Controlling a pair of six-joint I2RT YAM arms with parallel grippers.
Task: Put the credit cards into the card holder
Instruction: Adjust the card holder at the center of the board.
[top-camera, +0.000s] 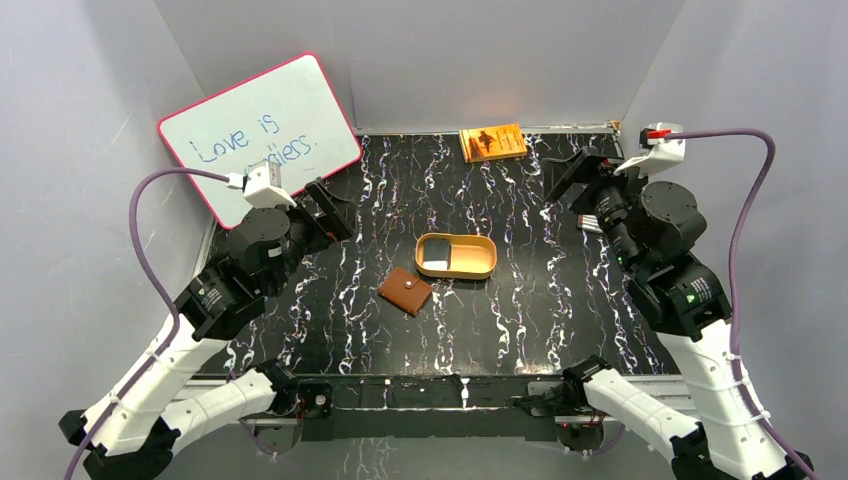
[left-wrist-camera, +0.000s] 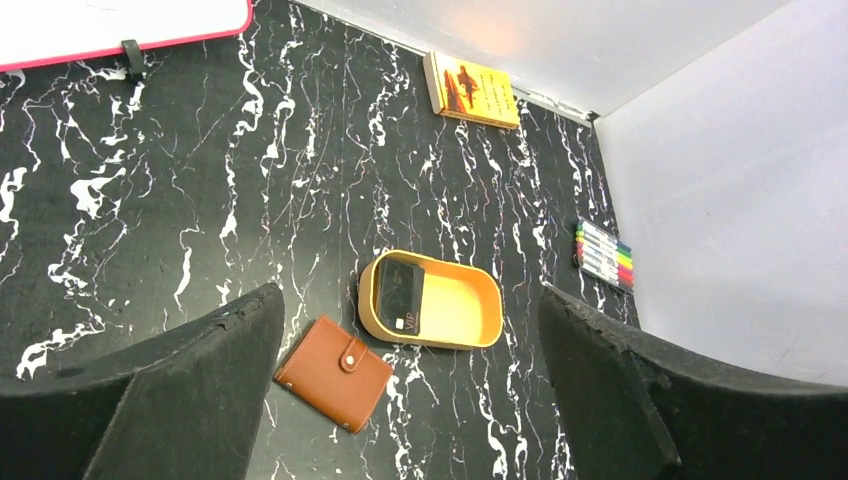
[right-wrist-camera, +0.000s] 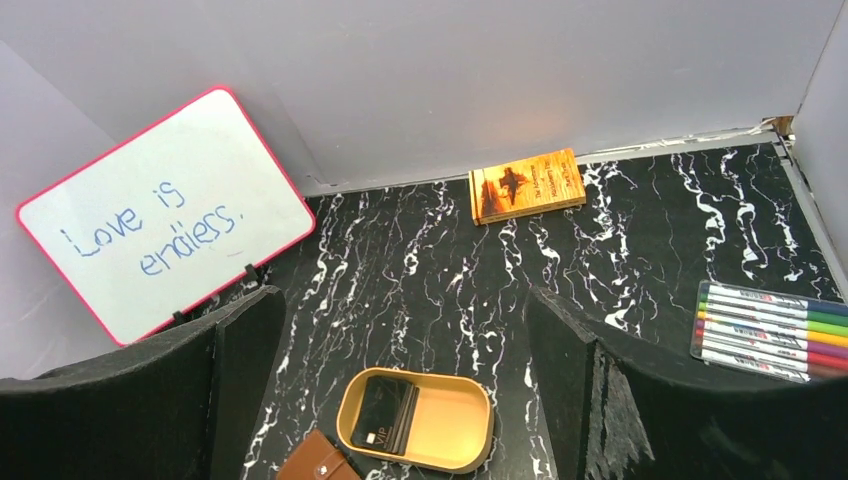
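Marbled table (right-wrist-camera: 450, 270) bears the card holder (right-wrist-camera: 318, 462), cropped in right-wrist view.

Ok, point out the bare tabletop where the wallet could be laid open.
Free: the wide stretch between the whiteboard and the orange book, behind the tray; also the near strip in front of the wallet. Crowded: the centre, wallet close beside tray, and the right edge by the markers.

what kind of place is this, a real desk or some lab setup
Most likely a lab test booth: plain grey walls box in a black marbled tabletop, two robot arms are bolted at its near edge, with a propped whiteboard.
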